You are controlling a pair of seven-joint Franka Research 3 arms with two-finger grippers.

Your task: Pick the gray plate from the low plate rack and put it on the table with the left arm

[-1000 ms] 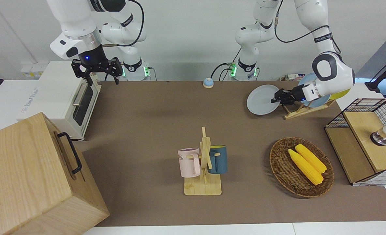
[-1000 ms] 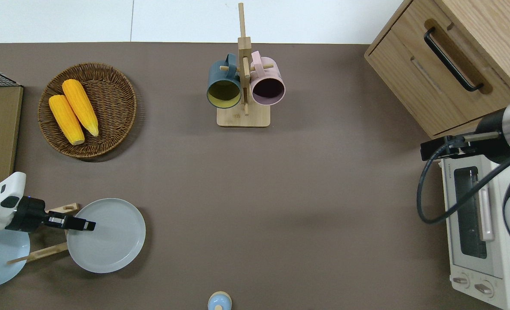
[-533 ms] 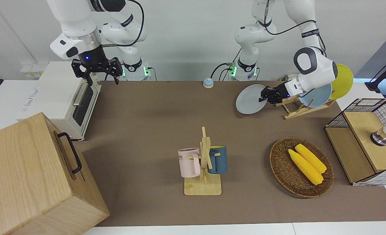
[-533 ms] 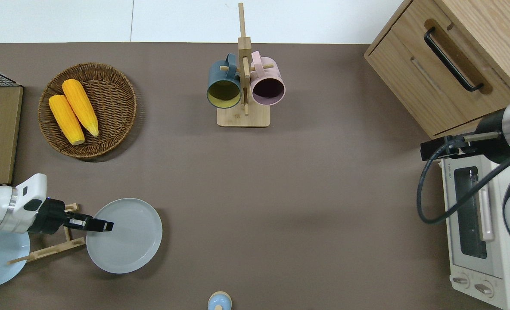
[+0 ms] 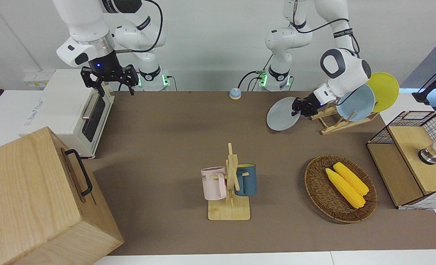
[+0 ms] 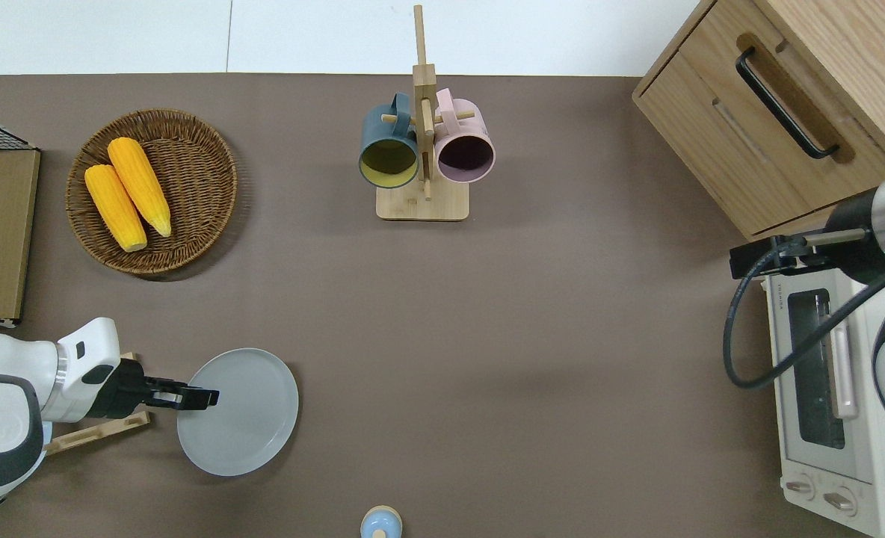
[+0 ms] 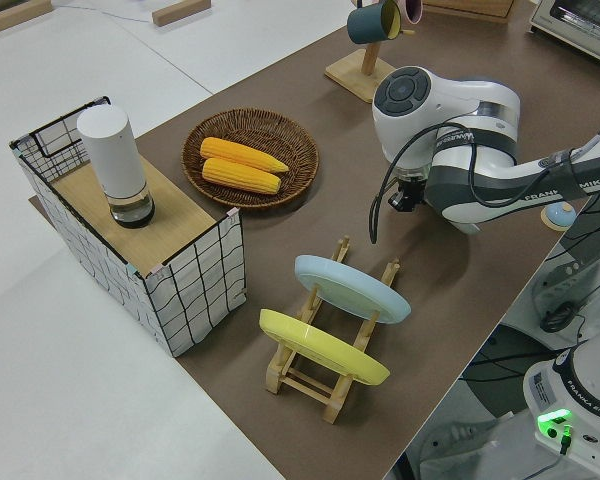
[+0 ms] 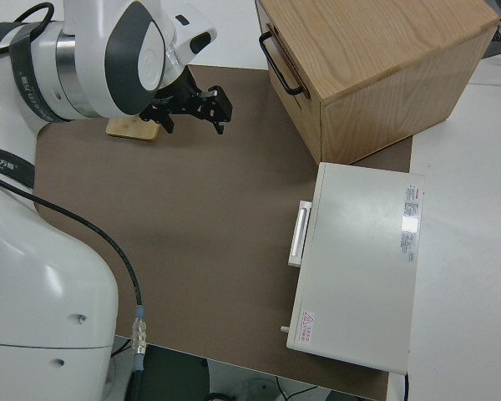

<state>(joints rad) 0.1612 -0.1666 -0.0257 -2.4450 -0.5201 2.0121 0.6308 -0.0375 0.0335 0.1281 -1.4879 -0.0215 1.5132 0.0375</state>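
The left gripper [image 6: 207, 397] is carrying the gray plate [image 6: 244, 415] clear of the low plate rack [image 5: 337, 123], its fingers clamped on the plate's rim. Over the last second the plate has been sliding out toward the middle of the bench [image 6: 532, 359], now fully off the rack and tilting slightly above bare mat just beside it. So the pick looks done; lowering and release are what's remaining. The right arm is staying parked, its fingers [image 5: 131, 87] apart.

Containers: the rack is still holding the light blue plate [image 5: 359, 103] and the yellow plate [image 5: 385, 86], both leaning in their slots. The wicker basket [image 6: 203, 175] is holding two corn cobs [image 6: 128, 193] side by side. The wire crate [image 7: 195, 275] is carrying a white cylinder [image 7: 115, 160] on its wooden lid.
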